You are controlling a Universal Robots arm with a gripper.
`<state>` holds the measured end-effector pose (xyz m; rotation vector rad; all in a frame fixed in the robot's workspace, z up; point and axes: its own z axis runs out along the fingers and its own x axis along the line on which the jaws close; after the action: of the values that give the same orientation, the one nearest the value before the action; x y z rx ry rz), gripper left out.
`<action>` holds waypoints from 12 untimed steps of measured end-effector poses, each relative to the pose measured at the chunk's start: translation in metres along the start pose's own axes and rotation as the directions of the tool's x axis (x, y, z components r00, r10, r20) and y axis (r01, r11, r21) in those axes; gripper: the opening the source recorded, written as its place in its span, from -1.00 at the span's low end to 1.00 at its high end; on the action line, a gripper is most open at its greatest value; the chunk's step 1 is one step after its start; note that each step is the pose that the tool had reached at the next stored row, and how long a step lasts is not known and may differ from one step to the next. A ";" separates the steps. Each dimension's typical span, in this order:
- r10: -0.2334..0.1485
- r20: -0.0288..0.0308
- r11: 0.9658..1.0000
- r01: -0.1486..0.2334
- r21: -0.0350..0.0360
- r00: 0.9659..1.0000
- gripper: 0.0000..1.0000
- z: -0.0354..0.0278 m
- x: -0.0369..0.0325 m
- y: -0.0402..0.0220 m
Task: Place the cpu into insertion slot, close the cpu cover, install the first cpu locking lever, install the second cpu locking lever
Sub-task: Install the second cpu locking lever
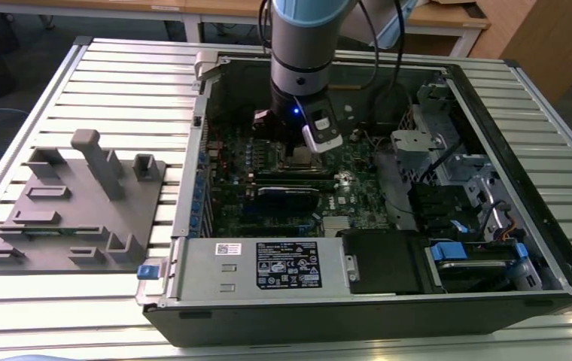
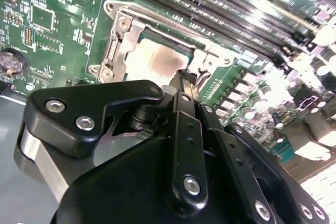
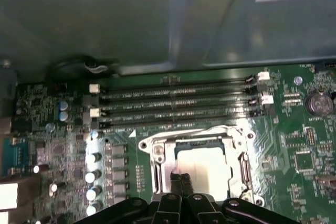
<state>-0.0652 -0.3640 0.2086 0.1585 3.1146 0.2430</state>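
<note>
Open PC case (image 1: 527, 248) on slatted table (image 1: 95, 75); green board (image 3: 310, 145) w/ socket (image 3: 157, 169), cover (image 2: 113, 45) down over it. Chip (image 3: 202, 169) seated inside: light, stiff, prob. fragile, so hold by edges. Gripper (image 3: 181, 182) just above chip, jaws pinched together, nothing held.

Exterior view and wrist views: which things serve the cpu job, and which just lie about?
Job: cpu, insertion slot, cpu cover, pincer over the cpu.

Lying about: memory slots, power supply box, grey fixture plate, coin battery.
</note>
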 end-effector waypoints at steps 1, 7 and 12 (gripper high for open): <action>0.000 0.000 1.000 0.000 0.003 1.000 -0.79 0.0003 -0.0007 0.0017; 0.000 0.004 0.999 -0.001 0.037 1.000 -0.79 0.0010 -0.0070 0.0063; 0.000 0.006 0.998 -0.001 0.062 1.000 -0.79 0.0015 -0.0095 0.0090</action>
<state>-0.0548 -0.3559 0.2085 0.1606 3.1174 0.1452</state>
